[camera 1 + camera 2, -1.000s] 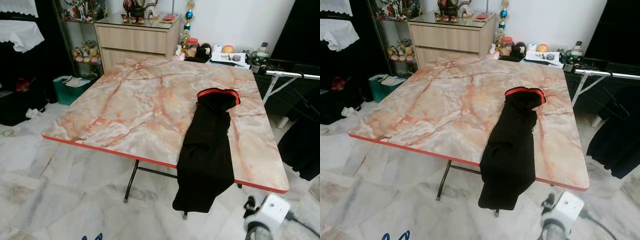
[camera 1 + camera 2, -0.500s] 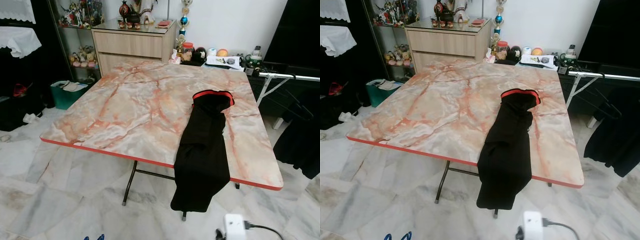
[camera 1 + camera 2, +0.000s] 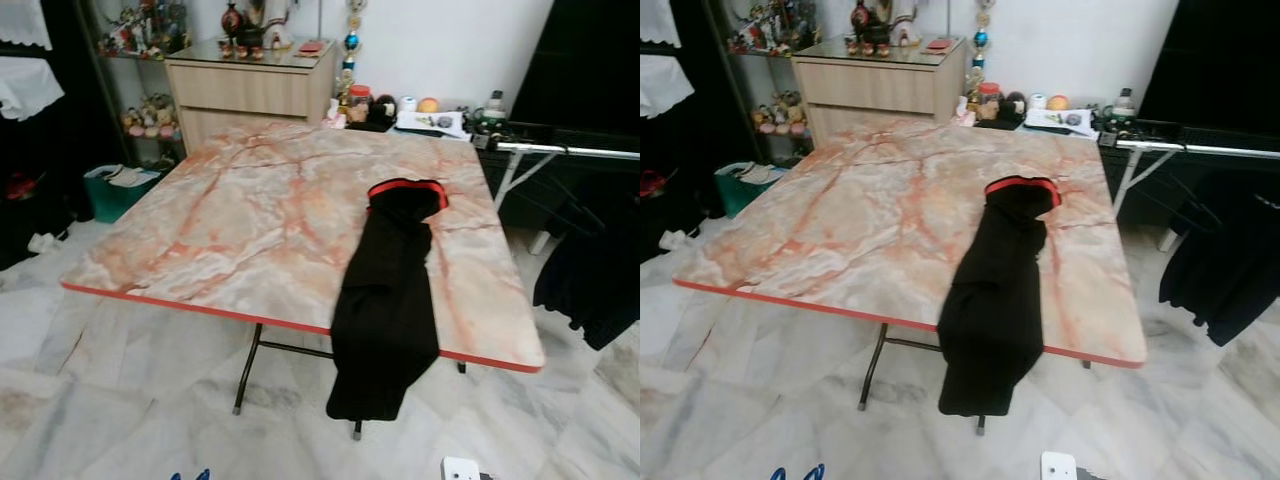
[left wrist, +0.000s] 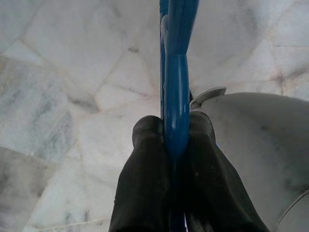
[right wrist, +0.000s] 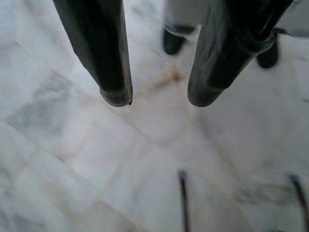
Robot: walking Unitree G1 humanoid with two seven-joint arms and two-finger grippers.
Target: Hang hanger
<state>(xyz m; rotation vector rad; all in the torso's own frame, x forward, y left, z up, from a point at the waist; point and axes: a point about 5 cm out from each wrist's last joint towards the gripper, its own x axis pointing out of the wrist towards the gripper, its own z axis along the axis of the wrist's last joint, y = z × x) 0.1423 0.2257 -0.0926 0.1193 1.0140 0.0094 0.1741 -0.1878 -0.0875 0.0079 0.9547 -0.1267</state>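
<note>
A blue hanger (image 4: pixel 176 72) is clamped between the two black fingers of my left gripper (image 4: pixel 175 130), low over the marble floor. Its blue tips poke up at the bottom edge of the left eye view (image 3: pixel 186 475). My right gripper (image 5: pixel 159 96) hangs open above the floor tiles, with nothing between its fingers. At the right stands a metal clothes rack (image 3: pixel 560 150), and dark clothes (image 3: pixel 590 280) hang from it.
A marble-patterned folding table (image 3: pixel 250 220) with a red edge stands straight ahead. A black garment with a red collar (image 3: pixel 390 290) lies on it and droops over the near edge. Behind are a wooden cabinet (image 3: pixel 250 90), a shelf of figurines and a green bin (image 3: pixel 110 190).
The whole picture has shifted: the table now sits a little further off and to the left. The white block at the lower right has sunk to the bottom edge.
</note>
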